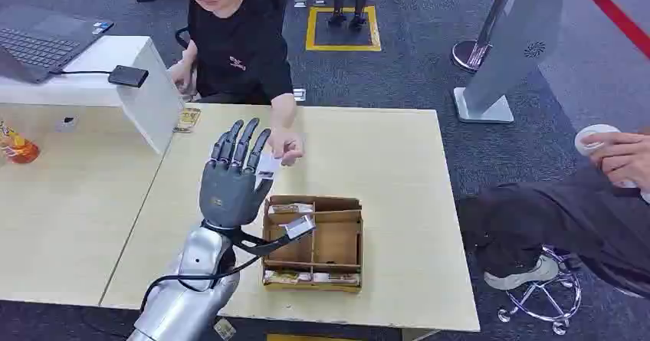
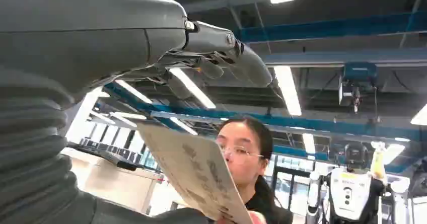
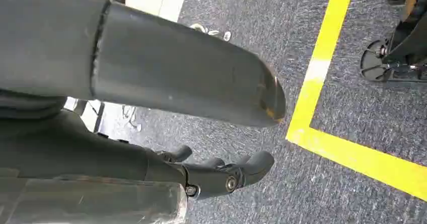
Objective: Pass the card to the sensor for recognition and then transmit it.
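Reaching out over the far half of the pale table (image 1: 383, 149) in the head view, left hand (image 1: 232, 178) raised with fingers stretched upward, card (image 1: 267, 165) not yet gripped at its thumb side. Meets there a person's hand (image 1: 285, 146) coming in from the far edge, fingertips touching the card's other end, so card held by the person alone for now. Just beside the wrist, toward the near edge, an open cardboard box (image 1: 313, 243) with dividers, more cards lying in its compartments. Off at the far left corner, on a raised white desk, a small black sensor (image 1: 128, 76) on a cable, next to a laptop (image 1: 40, 46). Seen from the left wrist, same hand (image 2: 151, 58) large across the frame, card (image 2: 194, 176) jutting out edge-on with printed marks, a person behind it under ceiling lights. Seen from the right wrist, right hand (image 3: 221, 176) hanging over grey carpet beside a yellow floor line (image 3: 352, 153), fingers open and extended, grasping nothing. By judgement: card well apart from the sensor and being offered by the person, so recognition step likely still to come, handover to the left hand under way; left to do, gripping the card, taking it to the sensor, then passing it on.
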